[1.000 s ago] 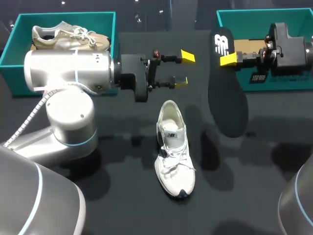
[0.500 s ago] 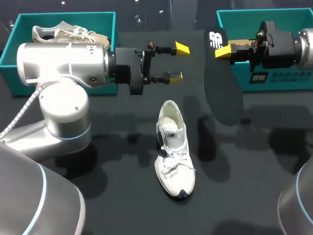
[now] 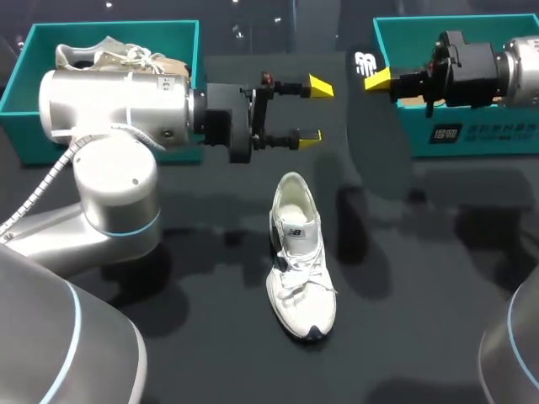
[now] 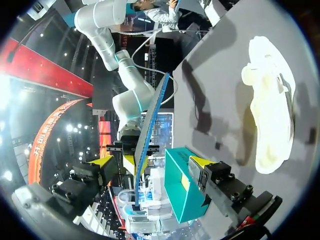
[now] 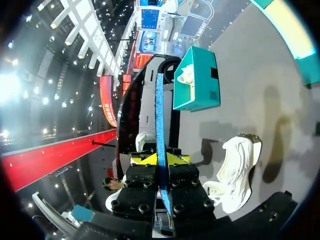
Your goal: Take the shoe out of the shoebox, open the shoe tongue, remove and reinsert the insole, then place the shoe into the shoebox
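Between the right jaws, clamped flat from both sides, there's the dark flat foam insole (image 3: 381,143), jutting out ahead of them, above the black surface (image 3: 210,337)! The white lace-up sneaker (image 3: 299,269) sits upright on its sole, off to one side of the left jaws. Those stand wide apart, gripping nothing. Behind the right jaws is a teal cardboard shoebox (image 3: 472,139). Behind the left jaws, a second teal shoebox (image 3: 109,29) holds a beige sneaker (image 3: 118,59).
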Controlling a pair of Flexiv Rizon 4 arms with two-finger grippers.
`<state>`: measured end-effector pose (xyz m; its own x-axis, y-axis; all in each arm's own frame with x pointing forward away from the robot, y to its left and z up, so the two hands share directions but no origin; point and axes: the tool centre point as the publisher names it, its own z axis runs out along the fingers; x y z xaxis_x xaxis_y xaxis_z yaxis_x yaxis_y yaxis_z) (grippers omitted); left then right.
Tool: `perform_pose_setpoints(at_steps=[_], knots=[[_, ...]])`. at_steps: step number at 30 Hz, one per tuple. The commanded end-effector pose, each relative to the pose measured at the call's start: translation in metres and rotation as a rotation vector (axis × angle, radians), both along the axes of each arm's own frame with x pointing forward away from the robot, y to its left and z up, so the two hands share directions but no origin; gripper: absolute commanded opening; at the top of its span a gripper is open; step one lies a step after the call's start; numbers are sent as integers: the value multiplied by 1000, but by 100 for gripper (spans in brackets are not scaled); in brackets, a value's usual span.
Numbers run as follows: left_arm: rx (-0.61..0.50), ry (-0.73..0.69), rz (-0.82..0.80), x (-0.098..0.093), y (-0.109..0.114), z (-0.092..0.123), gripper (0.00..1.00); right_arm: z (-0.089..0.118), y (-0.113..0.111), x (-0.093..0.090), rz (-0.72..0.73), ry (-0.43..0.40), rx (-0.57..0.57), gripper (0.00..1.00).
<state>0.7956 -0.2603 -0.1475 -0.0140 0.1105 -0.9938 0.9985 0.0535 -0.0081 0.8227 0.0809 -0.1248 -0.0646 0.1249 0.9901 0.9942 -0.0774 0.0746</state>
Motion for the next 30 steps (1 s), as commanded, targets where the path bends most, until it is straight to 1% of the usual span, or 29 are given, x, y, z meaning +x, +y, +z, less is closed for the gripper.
perform_pose_setpoints(at_steps=[1, 2, 4, 5, 7, 10, 13, 16, 17, 19, 20, 21, 22, 24, 25, 26, 27, 30], knots=[[5, 14, 3, 0, -7, -4, 96, -22, 11, 8, -2, 24, 51, 0], [3, 21, 4, 0, -7, -6, 94, -24, 12, 9, -5, 33, 61, 0], [4, 25, 7, 0, -8, -9, 86, -26, 16, 12, 0, 44, 65, 0], [2, 28, 9, 0, -8, -10, 85, -26, 17, 12, 0, 52, 70, 0], [6, 25, 12, -1, -9, -12, 77, -29, 19, 14, -2, 73, 77, 0], [4, 26, 12, -1, -11, -15, 70, -31, 21, 15, -5, 101, 76, 0], [6, 22, 16, -1, -13, -18, 66, -34, 24, 15, -9, 127, 79, 0], [20, 13, 24, 1, -16, -23, 69, -35, 27, 14, -6, 151, 88, 0], [21, 13, 27, 2, -16, -24, 67, -36, 28, 14, -5, 157, 91, 0], [25, 8, 34, 3, -17, -25, 58, -37, 30, 13, -5, 162, 99, 0], [26, 6, 34, 4, -17, -26, 56, -38, 31, 13, -4, 169, 102, 0], [33, -1, 34, 4, -18, -27, 61, -38, 31, 13, -5, 171, 103, 0], [34, -3, 33, 5, -19, -28, 62, -39, 32, 12, -4, 172, 104, 0], [33, -3, 30, 6, -21, -30, 58, -39, 35, 12, 1, 177, 107, 0], [34, -4, 31, 7, -22, -30, 55, -39, 36, 12, 3, 180, 107, 0], [33, -5, 31, 7, -22, -31, 50, -39, 37, 12, 4, 181, 108, 0], [34, -7, 32, 7, -23, -31, 49, -40, 38, 12, 6, 184, 110, 0], [38, -16, 32, 8, -24, -31, 42, -40, 41, 12, 11, 188, 113, 0]])
